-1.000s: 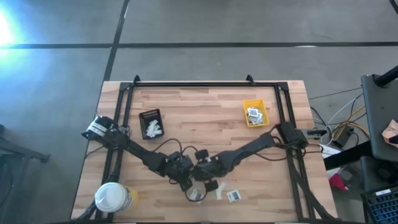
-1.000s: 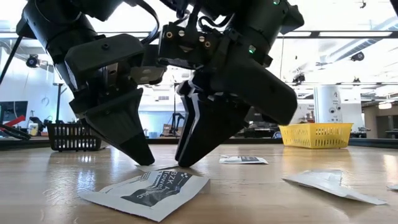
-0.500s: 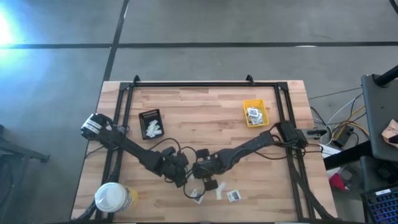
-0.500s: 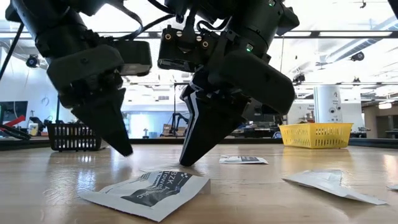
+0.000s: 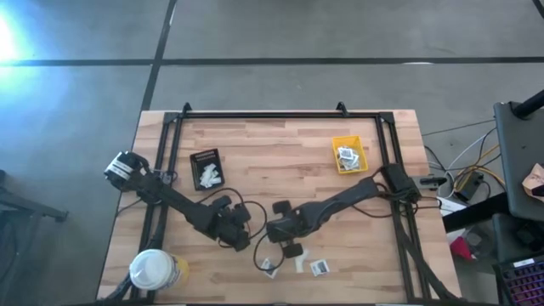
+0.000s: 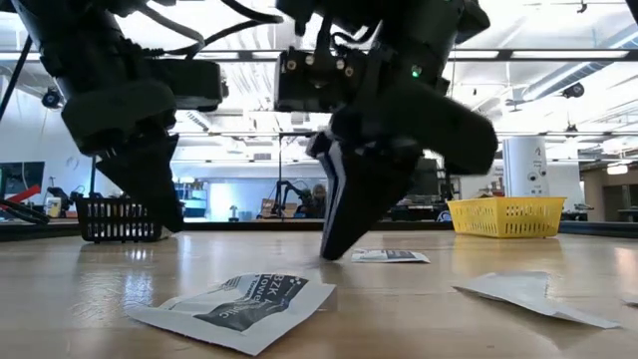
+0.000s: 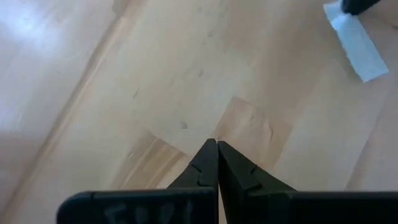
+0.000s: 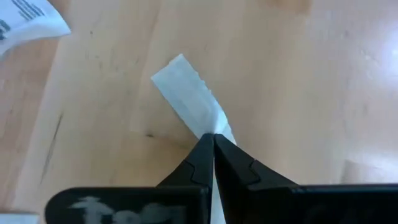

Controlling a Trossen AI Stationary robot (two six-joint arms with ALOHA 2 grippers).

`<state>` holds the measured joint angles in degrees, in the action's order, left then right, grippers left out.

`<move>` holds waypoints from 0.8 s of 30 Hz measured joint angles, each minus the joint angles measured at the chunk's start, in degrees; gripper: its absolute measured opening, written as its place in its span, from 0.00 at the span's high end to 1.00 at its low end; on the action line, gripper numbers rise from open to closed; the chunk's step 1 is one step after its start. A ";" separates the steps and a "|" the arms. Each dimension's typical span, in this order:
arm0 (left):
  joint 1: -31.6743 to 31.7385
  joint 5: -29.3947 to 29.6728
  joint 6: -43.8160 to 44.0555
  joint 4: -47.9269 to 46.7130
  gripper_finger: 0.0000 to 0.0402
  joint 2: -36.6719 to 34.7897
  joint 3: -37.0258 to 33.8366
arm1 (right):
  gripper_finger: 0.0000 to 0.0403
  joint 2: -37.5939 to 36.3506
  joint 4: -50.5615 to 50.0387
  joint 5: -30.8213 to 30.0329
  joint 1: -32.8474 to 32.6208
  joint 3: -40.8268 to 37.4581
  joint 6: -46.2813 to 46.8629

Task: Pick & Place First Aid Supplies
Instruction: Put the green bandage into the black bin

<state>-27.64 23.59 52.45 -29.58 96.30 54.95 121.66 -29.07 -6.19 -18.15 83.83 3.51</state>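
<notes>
My right gripper [image 8: 214,135] stands low over the table near its front middle [image 5: 276,240], shut on a narrow pale strip [image 8: 186,93]. That strip also shows in the left wrist view [image 7: 357,40]. A white printed packet [image 6: 234,299] lies flat in front of the gripper, and two more packets [image 5: 299,262] [image 5: 319,268] lie flat to its right. My left gripper [image 7: 216,144] is shut on nothing. It hangs above bare wood, to the left of the right gripper [image 6: 167,221]. My right gripper pinches the pale strip by one end [image 8: 211,127] between its two fingertips. The fingers come steeply from above. The strip reaches away from them over the wood. Whether its free end [image 8: 177,65] rests on the table, I cannot tell.
A small yellow bin [image 5: 349,155] with packets stands at the back right. At the back left is a black tray [image 5: 205,168] holding white packets. A white-lidded yellow tub [image 5: 153,272] stands at the front left corner. Black rails [image 5: 280,115] frame the table.
My left gripper has risen and drawn back toward the table's left edge, away from the packets. My right gripper has shut on the strip, staying close to the table near the printed packet, which has not moved.
</notes>
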 joint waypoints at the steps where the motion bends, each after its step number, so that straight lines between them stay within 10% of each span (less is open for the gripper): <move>1: -0.06 0.62 -0.01 -0.04 1.00 -0.05 0.01 | 0.98 -0.63 -0.49 -0.17 0.00 0.00 -0.01; 24: -0.17 2.14 0.02 0.50 1.00 -0.18 0.08 | 0.98 -18.59 -11.80 -19.48 8.18 -10.46 5.31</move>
<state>-27.81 25.73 52.47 -29.08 96.12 55.02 103.07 -40.88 -25.67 -9.97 73.37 8.82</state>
